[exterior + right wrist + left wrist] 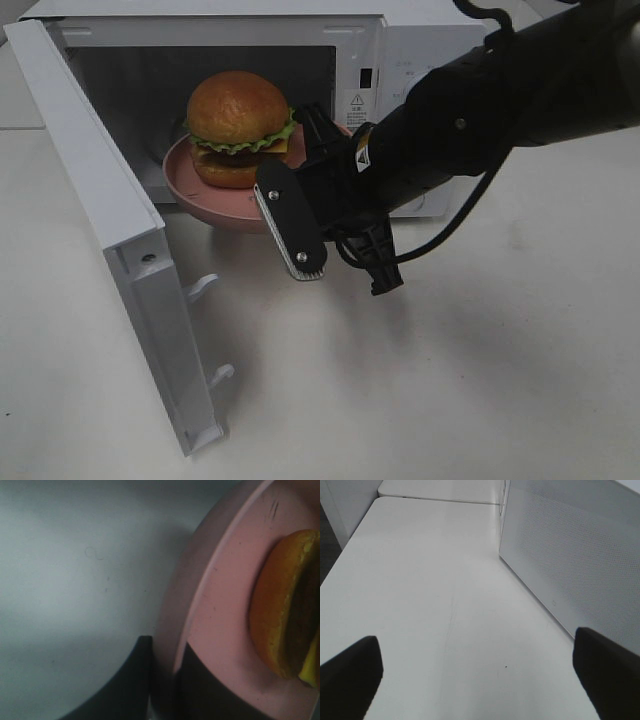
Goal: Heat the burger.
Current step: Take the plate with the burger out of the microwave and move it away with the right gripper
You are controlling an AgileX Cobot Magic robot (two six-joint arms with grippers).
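R gripper (162, 680) clamped narrow on rim of pink plate (190, 195), one finger each side of the edge. Burger (238, 130) just beyond the fingers, sitting on that plate, in mouth of white microwave (400, 60). Glossy golden-brown buns, frilly green lettuce, yellow cheese, dark patty; upright. Microwave door (110, 240) swung wide. L gripper (480, 675) spread wide, holding nothing, over white table (435, 590) beside the microwave's perforated wall.
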